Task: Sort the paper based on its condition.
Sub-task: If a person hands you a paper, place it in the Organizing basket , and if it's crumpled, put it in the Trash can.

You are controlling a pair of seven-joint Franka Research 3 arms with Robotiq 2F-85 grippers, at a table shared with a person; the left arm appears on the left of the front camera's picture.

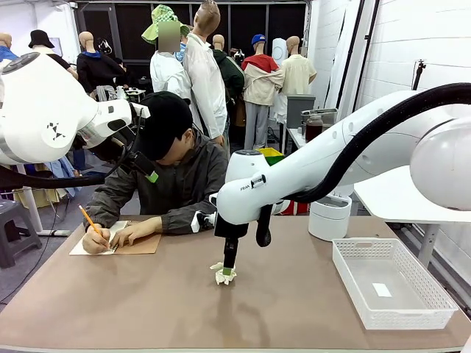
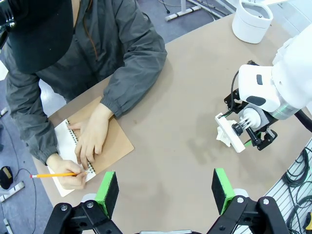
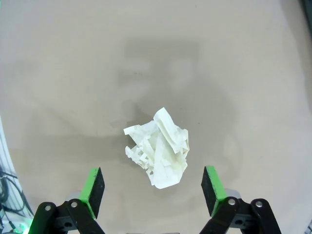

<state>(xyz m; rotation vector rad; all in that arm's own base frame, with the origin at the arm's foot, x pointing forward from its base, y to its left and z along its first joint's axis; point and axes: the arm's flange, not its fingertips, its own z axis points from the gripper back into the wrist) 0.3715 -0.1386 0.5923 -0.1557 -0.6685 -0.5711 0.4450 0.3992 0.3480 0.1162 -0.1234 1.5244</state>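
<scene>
Right gripper [image 3: 152,187] jaws spread wide, straddling crumpled white paper ball [image 3: 158,148] on tan matte tabletop [image 3: 73,73], mid-table; contact unclear. Left gripper [image 2: 165,191] jaws spread, empty. Far left: person's hand [image 2: 90,139] on brown-covered spiral notebook [image 2: 119,144].

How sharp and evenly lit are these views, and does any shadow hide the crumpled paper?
Right wrist view: sharp, the paper fully lit, only faint soft shadows on the table beyond it. Left wrist view: mild wide-angle bending toward the edges, the fingers crisp. Front view: even light, no glare; the right arm covers part of the person.
</scene>
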